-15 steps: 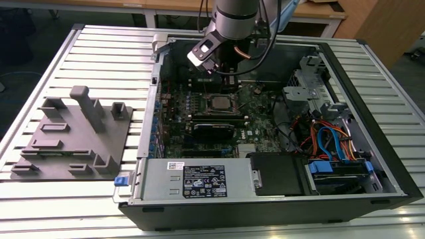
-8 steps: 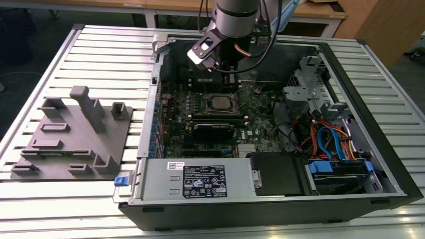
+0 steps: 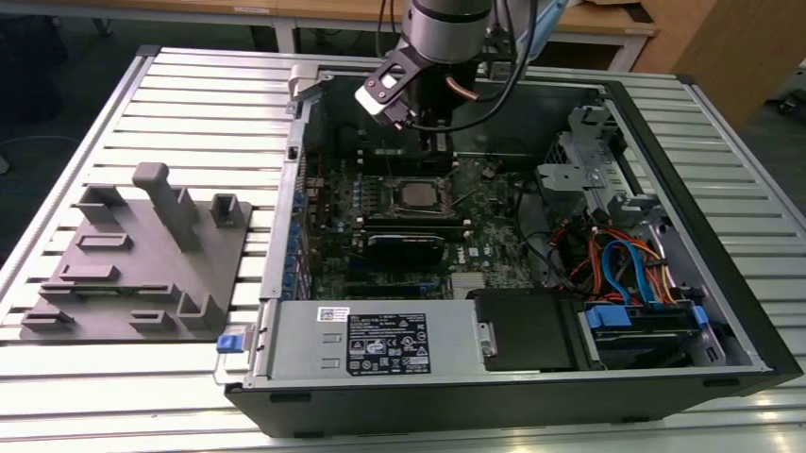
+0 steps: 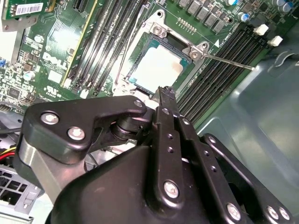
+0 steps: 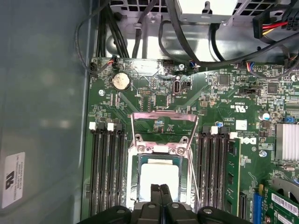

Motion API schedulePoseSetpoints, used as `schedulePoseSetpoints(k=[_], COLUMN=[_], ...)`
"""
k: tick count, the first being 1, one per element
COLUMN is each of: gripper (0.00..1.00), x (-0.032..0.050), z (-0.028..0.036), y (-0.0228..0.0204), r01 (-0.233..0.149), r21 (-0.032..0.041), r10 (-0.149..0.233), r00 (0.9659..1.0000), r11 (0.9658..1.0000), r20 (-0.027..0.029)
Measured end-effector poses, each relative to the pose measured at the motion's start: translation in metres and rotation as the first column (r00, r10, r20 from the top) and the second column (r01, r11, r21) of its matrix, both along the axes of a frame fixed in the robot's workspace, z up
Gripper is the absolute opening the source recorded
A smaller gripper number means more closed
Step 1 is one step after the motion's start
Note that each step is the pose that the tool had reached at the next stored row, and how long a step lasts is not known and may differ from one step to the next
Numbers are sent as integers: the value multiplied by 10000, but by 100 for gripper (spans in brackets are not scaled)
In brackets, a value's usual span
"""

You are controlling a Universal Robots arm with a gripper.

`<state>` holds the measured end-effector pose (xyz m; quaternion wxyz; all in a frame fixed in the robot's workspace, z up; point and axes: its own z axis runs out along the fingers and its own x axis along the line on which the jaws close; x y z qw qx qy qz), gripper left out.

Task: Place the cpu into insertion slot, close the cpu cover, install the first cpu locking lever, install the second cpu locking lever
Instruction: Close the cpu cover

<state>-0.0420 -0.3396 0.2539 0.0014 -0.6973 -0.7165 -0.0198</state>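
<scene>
Cpu [image 5: 160,175]: seated flat in the slot [image 5: 133,179] on the green board [image 5: 154,100], inside the open case [image 3: 705,274], toward its far side in the exterior view.
Cover [image 5: 163,130]: silver frame swung up and open, standing tilted on its hinge at the slot's edge.
Levers: thin wires, unlatched; one [image 4: 229,62] sticks out sideways.
Gripper [image 5: 160,196]: fingers pressed together, holding nothing, tips just over the cpu's edge.
Arm [image 3: 444,28]: reaches straight down into the case.
Advice: the cover probably wants a gentle, even push down, clear of the levers.
</scene>
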Motion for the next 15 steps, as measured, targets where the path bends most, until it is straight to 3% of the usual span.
schedulePoseSetpoints(k=[5,15], gripper=[10,10], x=[0,12], z=[31,32], y=[0,0], r01=[-1,-1], r21=[-2,-26], r10=[1,1], r00=[10000,10000], r11=[10000,10000], r20=[-1,-23])
